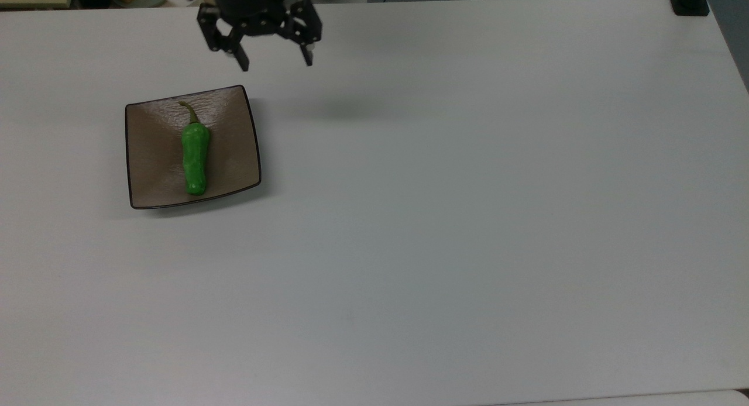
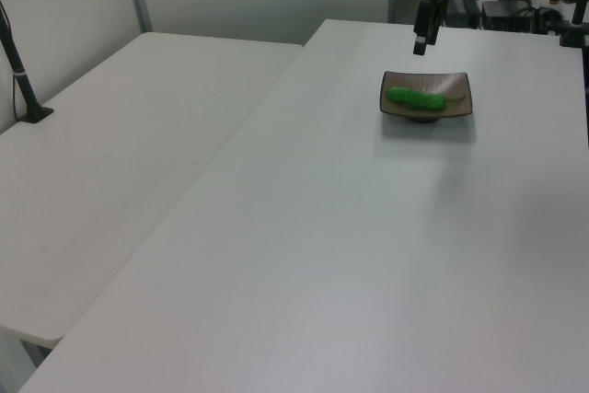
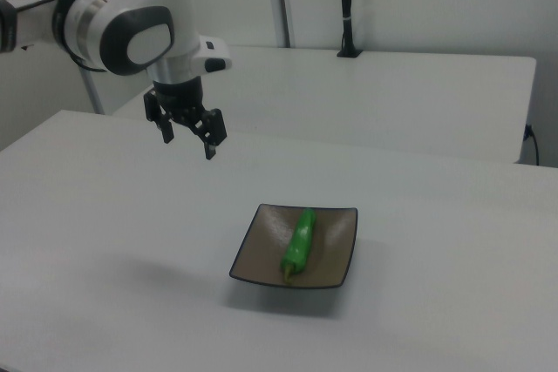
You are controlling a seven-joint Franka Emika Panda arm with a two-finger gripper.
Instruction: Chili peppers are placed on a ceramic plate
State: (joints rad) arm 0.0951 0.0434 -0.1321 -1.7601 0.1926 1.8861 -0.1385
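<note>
Your pincer (image 1: 275,59) is hanging spread and empty above the white surface (image 1: 445,219), its two black fingers pointing down with a clear gap between them. You are seeing it near the top view's upper edge, up and to the right of the ceramic plate (image 1: 152,160) in that view, well apart from it and touching nothing. In the right view the pincer (image 3: 188,144) is floating high over the surface, up and to the left of the plate (image 3: 336,250).

Your chili pepper (image 1: 195,157) is lying flat in the dished centre of the plate. Its long axis is running up and down in the top view, with the thin curved stem pointing to the top of that view, toward the plate edge nearest the pincer, and the blunt tip pointing toward the bottom edge. In the left view the pepper (image 2: 414,97) is lying crosswise on the plate (image 2: 460,108), below the pincer (image 2: 420,43).
</note>
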